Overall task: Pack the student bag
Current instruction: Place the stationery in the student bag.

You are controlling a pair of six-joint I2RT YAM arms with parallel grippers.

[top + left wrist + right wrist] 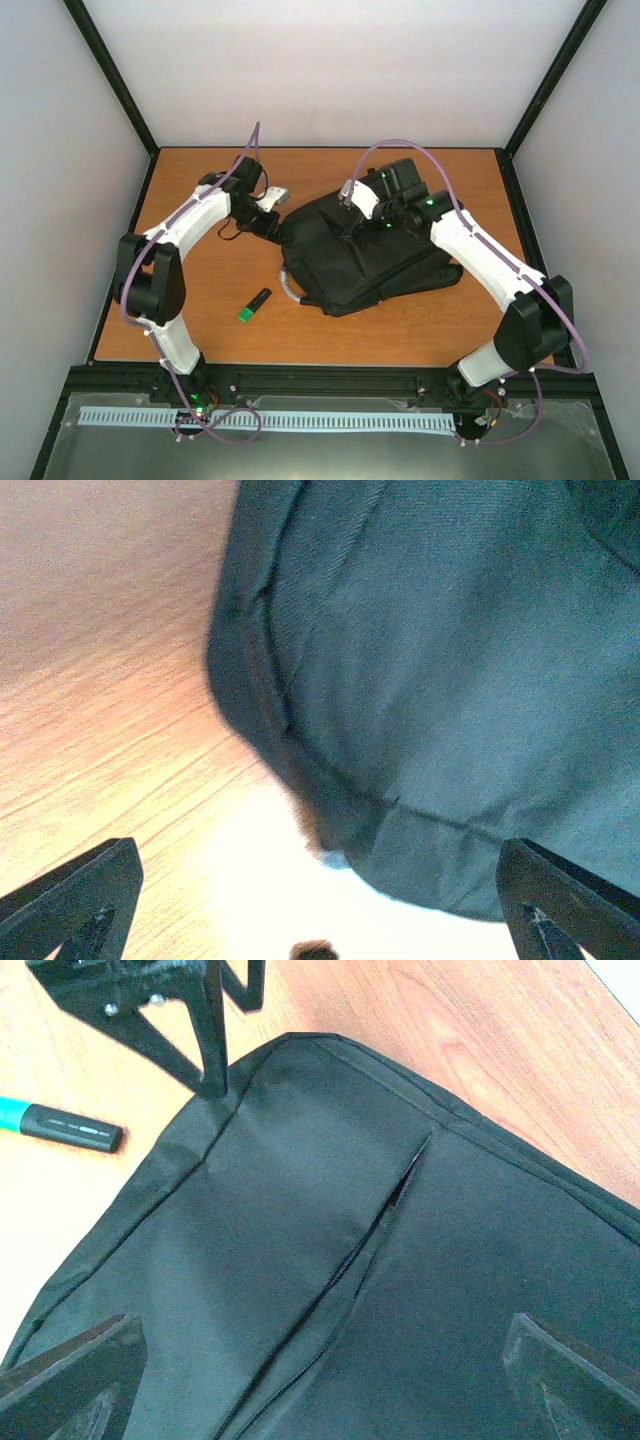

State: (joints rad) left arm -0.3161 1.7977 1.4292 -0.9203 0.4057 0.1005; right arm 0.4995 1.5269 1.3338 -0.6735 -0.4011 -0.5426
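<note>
Left gripper [318, 860] spread wide, nothing between its fingers, student bag [350, 265] corner just ahead of it. Right gripper [325, 1330] spread too (empty), above the bag's zipper [380, 1220]; marker [62, 1126] lies beyond the bag edge.

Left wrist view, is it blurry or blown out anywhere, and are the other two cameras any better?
Left wrist: the student bag has a smeared, soft edge, and glare bleaches the table white at the bottom centre. Right wrist: sharp, the zipper and the marker read clearly. Top external: evenly lit, no glare.
</note>
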